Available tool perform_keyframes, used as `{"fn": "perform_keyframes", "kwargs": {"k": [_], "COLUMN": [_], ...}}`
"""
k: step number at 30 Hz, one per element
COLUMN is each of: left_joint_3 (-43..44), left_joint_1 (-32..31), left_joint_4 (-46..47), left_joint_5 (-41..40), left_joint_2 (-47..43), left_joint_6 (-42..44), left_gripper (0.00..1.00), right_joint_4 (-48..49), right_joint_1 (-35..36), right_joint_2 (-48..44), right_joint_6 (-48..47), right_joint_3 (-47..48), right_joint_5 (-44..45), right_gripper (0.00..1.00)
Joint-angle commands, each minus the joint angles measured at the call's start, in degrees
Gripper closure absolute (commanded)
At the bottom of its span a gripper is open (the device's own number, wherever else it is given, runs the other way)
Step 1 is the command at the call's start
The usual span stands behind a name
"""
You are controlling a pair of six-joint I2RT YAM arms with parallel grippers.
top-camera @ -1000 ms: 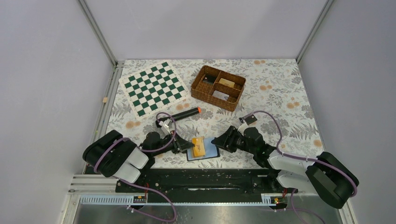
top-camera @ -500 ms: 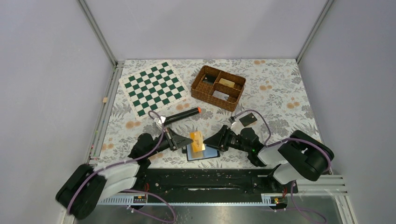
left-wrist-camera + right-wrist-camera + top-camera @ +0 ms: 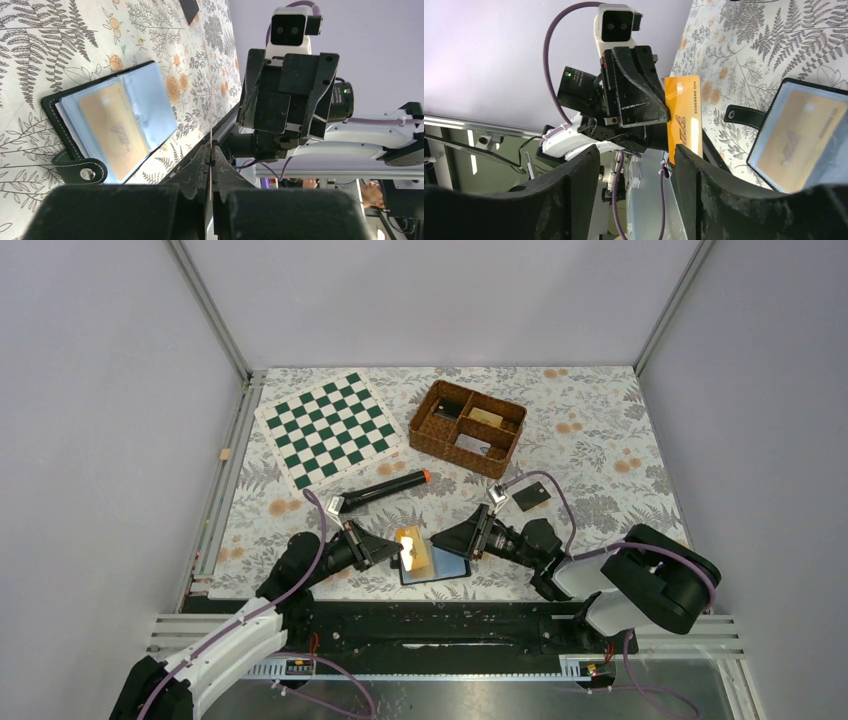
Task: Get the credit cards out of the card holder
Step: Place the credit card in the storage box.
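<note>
Card removal: left gripper (image 3: 398,548) pinches one orange card (image 3: 683,120) above the open card holder (image 3: 452,567) on the table (image 3: 600,440); right gripper (image 3: 447,538) spread, empty. Next, probably: set it aside, then pull the second card (image 3: 113,133) from its sleeve.

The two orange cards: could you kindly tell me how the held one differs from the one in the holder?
The held card stands on edge in the air, pinched in the left gripper's jaws; the sleeved card lies flat. The held card is bare; the sleeved card sits behind a pocket of the holder. Both are orange with like markings.
</note>
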Motion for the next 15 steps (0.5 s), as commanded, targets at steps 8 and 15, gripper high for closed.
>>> {"fn": "perform_keyframes", "kwargs": {"k": [8,15], "left_joint_3": [-5.63,-7.26], "left_joint_1": [0.28,0.3], "left_joint_4": [8.92,8.39], "left_joint_5": [-1.63,-4.31], "left_joint_2": [-0.94,-5.75], "left_joint_6": [-7.1,-9.7], "left_gripper": [1.0,1.0], "right_joint_4": [-1.88,-0.38], "right_joint_1": [4.04,9.66], "right_joint_2": [-1.9,0.71], "right_joint_6": [0.57,2.02], "right_joint_3": [-2.73,1.47], "right_joint_5": [11.69,14.77], "right_gripper": [0.37,0.42]}}
